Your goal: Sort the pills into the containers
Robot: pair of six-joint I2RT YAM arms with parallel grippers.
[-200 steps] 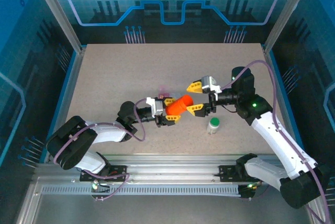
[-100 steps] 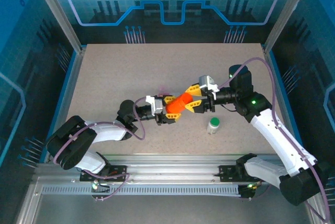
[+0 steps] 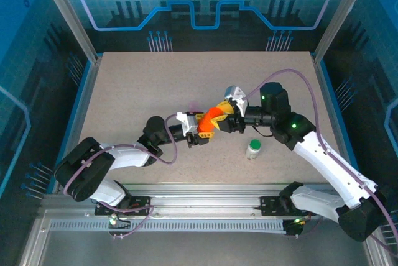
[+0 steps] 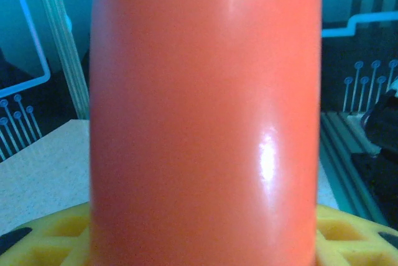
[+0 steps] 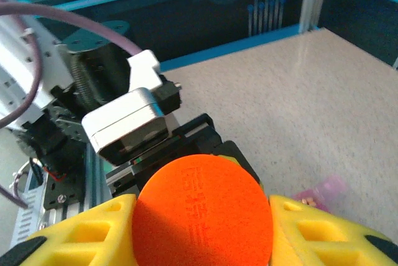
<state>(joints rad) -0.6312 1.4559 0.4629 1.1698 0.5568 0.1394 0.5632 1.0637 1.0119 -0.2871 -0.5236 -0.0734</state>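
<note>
An orange pill bottle [image 3: 213,117] hangs lying over the middle of the table between both grippers. My left gripper [image 3: 202,130] is shut on its body; in the left wrist view the bottle [image 4: 205,117] stands between the yellow fingers [image 4: 37,241]. My right gripper [image 3: 227,114] is shut on the bottle's other end, whose round orange face [image 5: 204,213] sits tight between its yellow fingers [image 5: 81,235]. A pink-tinted container [image 5: 323,188] lies on the table just beyond, faintly seen as a pink container [image 3: 194,105] from above. Its colourless compartment is not clear to me.
A small white bottle with a green cap [image 3: 254,148] stands upright on the table [image 3: 137,86], near and to the right of the grippers. The left arm's wrist block [image 5: 124,123] is close in front of my right gripper. Blue walls ring the table.
My right gripper has moved left onto the bottle's end and gone from open to shut on it. The left gripper keeps its hold, and the bottle has shifted slightly.
</note>
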